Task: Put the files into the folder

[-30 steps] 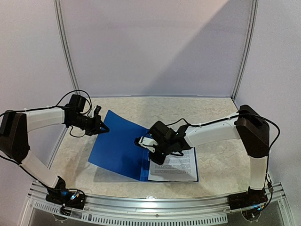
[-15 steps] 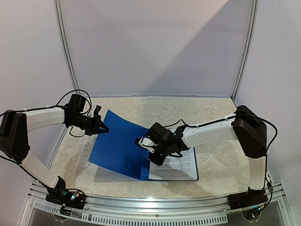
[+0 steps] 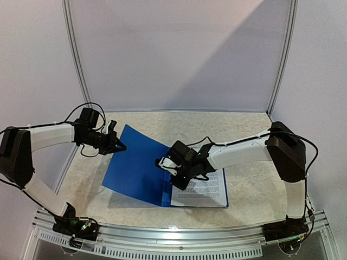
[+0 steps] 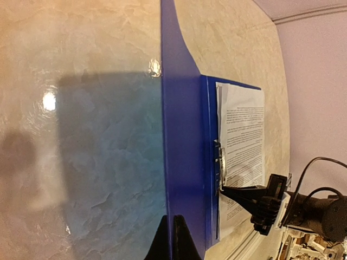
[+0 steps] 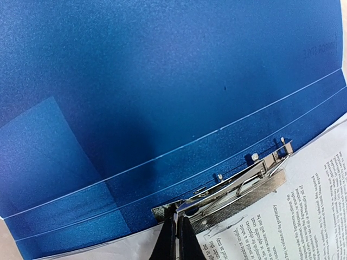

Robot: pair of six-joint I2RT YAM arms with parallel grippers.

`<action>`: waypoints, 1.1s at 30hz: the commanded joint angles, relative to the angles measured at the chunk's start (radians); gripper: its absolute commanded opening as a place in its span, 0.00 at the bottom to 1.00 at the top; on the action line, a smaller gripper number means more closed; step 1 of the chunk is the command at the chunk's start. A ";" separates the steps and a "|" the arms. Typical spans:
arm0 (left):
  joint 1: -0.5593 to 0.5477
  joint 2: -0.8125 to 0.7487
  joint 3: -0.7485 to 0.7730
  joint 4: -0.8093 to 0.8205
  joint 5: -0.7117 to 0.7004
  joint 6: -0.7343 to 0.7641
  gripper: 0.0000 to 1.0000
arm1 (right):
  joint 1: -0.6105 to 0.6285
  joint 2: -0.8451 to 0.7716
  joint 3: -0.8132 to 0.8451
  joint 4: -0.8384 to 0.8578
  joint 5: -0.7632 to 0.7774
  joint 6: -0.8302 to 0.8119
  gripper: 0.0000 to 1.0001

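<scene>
The blue folder [image 3: 135, 168] lies open on the table, its left cover raised off the surface. My left gripper [image 3: 118, 146] is shut on that cover's far edge; in the left wrist view its tips [image 4: 172, 238] pinch the cover [image 4: 181, 135], seen edge-on. The files [image 3: 203, 192], white printed sheets, lie on the folder's right half beside the spine. My right gripper [image 5: 177, 230] is shut, its tips against the near end of the metal clip [image 5: 233, 187]. Whether metal sits between the fingers does not show. The files [image 5: 293, 222] lie partly under the clip.
The table is pale marbled stone [image 3: 244, 130] with white walls behind and to both sides. A metal rail [image 3: 179, 230] runs along the near edge, carrying both arm bases. The raised cover casts a shadow on the table [image 4: 108, 151].
The right arm has shifted slightly left toward the folder's spine. The left gripper and the raised cover have stayed put.
</scene>
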 commanded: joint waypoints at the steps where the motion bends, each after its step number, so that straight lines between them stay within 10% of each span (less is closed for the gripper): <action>1: -0.034 0.030 -0.044 0.041 0.054 -0.084 0.00 | 0.000 0.149 -0.030 -0.213 0.050 0.038 0.00; 33: -0.049 0.033 -0.023 0.021 0.060 -0.063 0.00 | -0.034 0.294 0.023 -0.330 0.177 0.098 0.00</action>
